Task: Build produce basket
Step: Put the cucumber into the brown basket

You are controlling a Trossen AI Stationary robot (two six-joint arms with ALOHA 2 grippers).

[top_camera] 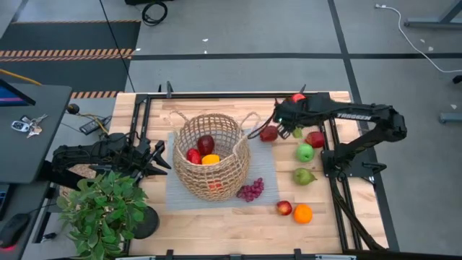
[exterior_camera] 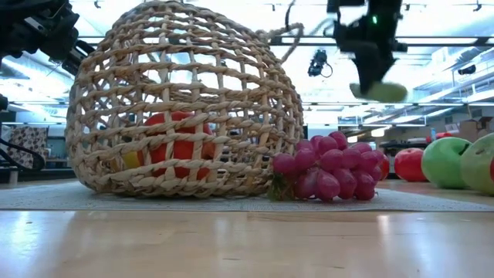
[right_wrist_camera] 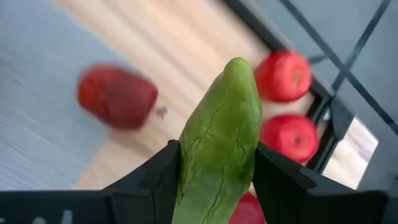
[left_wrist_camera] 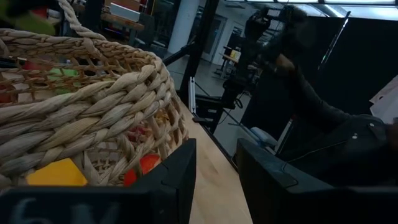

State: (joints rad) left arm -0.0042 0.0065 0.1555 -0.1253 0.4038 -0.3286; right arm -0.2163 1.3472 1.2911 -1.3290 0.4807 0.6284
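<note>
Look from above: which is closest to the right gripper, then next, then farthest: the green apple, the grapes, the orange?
From the right gripper, shut on a green vegetable:
1. Green apple, just below it.
2. Grapes, beside the basket.
3. Orange, near the front edge.

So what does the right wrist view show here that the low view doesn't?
Only the right wrist view shows a dark red fruit on the grey mat and two red apples by the table's edge. Only the low view shows the basket and the purple grapes. Both catch the green vegetable held above the table.
</note>
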